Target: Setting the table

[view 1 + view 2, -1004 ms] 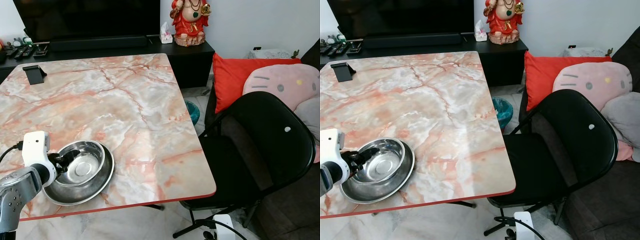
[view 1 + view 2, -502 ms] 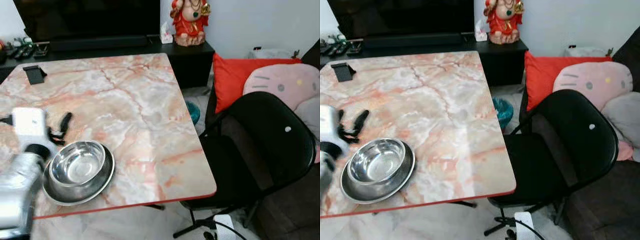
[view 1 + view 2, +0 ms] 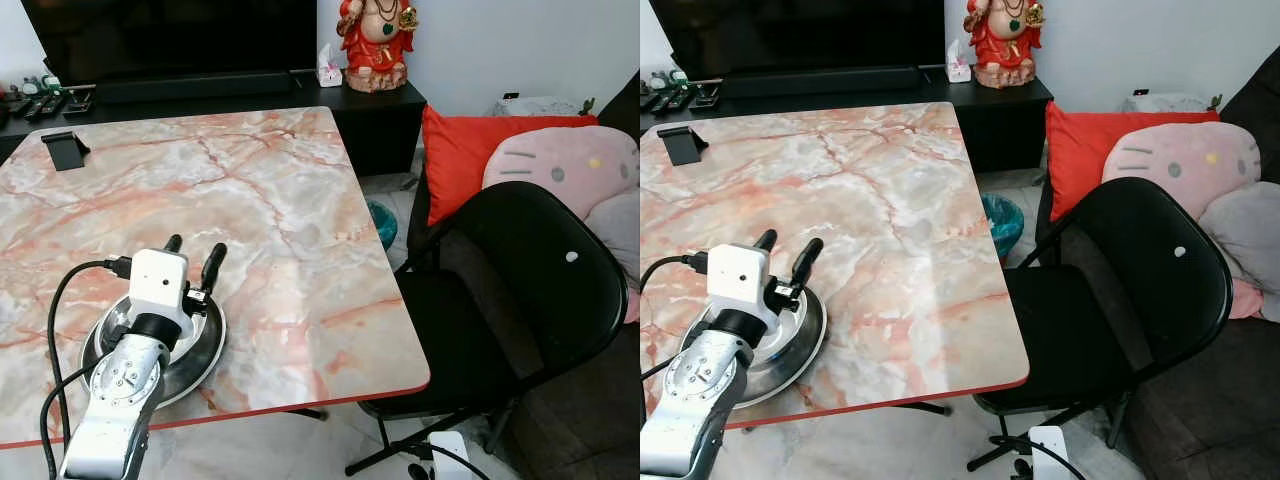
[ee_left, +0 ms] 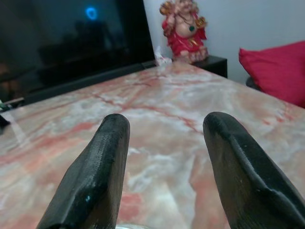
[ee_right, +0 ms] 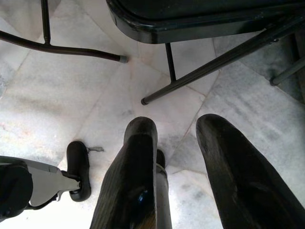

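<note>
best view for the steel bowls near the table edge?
Left eye view: the stacked steel bowls sit on the marble table, half covered by the open left pincer. Right eye view shows much the same. Left wrist view catches just a sliver of rim.

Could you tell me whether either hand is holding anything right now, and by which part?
Nothing is held. The left hand is open above the steel bowl, and the right hand hangs open over the floor.

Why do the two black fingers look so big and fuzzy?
Left wrist view: the fingers sit right against the lens, so they are soft; the table and statue beyond are only slightly soft. Eye views: the left gripper looks sharp and small.
</note>
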Available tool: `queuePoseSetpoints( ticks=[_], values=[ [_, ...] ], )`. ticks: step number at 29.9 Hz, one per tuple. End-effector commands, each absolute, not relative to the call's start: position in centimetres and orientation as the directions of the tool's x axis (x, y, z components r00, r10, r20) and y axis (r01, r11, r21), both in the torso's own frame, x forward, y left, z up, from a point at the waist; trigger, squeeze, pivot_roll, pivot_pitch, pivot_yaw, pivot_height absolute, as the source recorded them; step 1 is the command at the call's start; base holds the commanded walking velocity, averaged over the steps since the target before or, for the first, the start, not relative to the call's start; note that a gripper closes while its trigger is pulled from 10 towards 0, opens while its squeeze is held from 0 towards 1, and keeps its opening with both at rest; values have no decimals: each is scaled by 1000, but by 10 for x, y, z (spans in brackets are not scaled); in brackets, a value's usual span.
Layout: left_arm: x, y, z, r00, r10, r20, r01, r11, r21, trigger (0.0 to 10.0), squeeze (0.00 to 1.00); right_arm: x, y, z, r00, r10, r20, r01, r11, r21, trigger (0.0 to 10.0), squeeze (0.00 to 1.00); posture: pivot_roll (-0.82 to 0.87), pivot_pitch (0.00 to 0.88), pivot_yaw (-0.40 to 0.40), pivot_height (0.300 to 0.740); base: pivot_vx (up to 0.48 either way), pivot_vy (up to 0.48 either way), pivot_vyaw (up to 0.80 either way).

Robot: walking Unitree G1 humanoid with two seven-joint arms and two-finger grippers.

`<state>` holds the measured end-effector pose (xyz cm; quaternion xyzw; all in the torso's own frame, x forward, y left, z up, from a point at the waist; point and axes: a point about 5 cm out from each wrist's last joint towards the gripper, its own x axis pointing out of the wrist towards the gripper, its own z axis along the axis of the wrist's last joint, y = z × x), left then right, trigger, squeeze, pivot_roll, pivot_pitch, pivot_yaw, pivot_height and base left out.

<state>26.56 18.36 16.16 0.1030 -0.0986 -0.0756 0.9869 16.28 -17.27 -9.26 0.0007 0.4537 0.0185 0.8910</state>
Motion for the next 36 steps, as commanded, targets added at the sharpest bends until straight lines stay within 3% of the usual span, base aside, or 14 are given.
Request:
queuePoseSetpoints(
  ticks=[1,6,11,23,36],
  values=[
    [267,181,160,965,-186,183,138,960,245,10000,0,160,-173,-93,588,26,-809,-21,1000,17,10000,0,-50,0,22,740,0,0,0],
    [270,184,154,971,-139,194,92,968,234,10000,0,161,-172,-93,593,23,-805,-14,1000,18,10000,0,-52,0,29,740,0,0,0],
    [268,188,149,978,-76,194,36,979,199,10000,0,189,-181,-78,674,28,-738,-19,1000,20,10000,0,-44,0,20,740,0,0,0],
    [275,178,150,975,-93,201,56,981,186,10000,0,178,-186,-84,626,12,-779,-11,1000,7,10000,0,-50,0,22,740,0,124,0],
    [278,178,156,972,-101,214,57,978,200,10000,0,153,-189,-95,565,0,-825,-6,1000,-4,10000,0,-49,0,29,740,0,442,0]
  ],
)
